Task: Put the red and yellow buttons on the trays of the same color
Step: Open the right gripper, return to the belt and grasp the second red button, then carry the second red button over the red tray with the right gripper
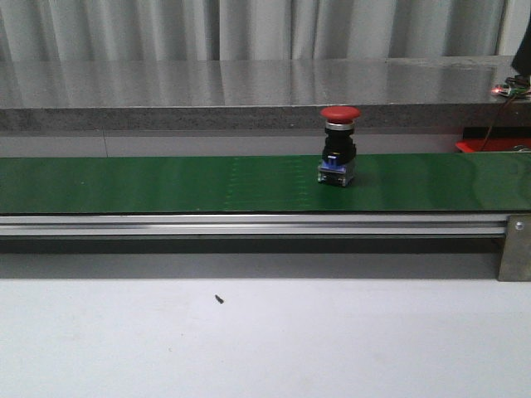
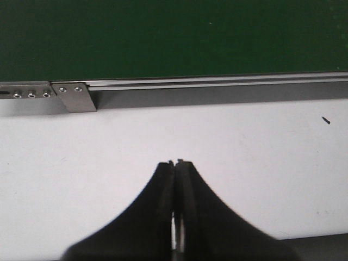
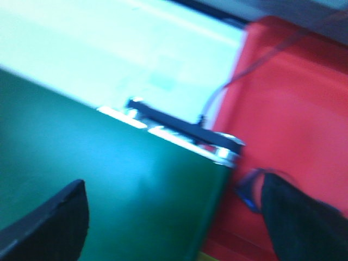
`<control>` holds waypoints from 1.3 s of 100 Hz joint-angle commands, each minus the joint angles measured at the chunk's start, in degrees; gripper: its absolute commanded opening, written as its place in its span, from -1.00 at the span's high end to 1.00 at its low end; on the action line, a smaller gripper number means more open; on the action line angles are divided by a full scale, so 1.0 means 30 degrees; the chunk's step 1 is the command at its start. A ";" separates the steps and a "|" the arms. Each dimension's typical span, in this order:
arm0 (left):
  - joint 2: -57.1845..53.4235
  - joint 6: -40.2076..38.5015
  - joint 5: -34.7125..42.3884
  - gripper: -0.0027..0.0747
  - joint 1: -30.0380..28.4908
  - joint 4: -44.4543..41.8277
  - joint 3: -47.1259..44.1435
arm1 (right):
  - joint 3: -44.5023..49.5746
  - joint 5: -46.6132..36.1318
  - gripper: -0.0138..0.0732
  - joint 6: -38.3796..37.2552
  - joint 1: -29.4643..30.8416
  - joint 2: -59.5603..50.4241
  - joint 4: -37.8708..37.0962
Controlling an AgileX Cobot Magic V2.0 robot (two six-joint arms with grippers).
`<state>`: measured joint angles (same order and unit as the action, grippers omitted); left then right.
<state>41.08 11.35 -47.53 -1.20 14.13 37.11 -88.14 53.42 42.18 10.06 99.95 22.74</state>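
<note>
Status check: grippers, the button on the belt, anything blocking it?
Left gripper shut, empty, over white table. Right gripper open, empty, at the belt end beside red tray. Red button upright on green belt, untouched. Nothing near it.

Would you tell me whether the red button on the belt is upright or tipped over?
Upright: the red button stands on its base on the green belt, red cap on top.
</note>
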 commanded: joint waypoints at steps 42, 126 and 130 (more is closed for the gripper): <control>-0.0070 0.0019 0.1161 0.98 0.0132 0.0300 0.0527 | -0.0459 0.2435 -0.78 0.3588 -0.4585 -0.0569 0.0326; -0.0070 0.0019 0.1161 0.98 0.0132 0.0300 0.0527 | -0.0483 0.1302 -0.44 0.3567 -0.4763 0.1464 0.1367; -0.0070 0.0019 0.1161 0.98 0.0132 0.0300 0.0527 | -0.0483 0.1302 -0.29 0.3567 -0.4750 0.1464 0.1319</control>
<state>41.08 11.35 -47.53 -1.20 14.13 37.11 -88.14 58.36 52.52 -4.27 107.13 24.84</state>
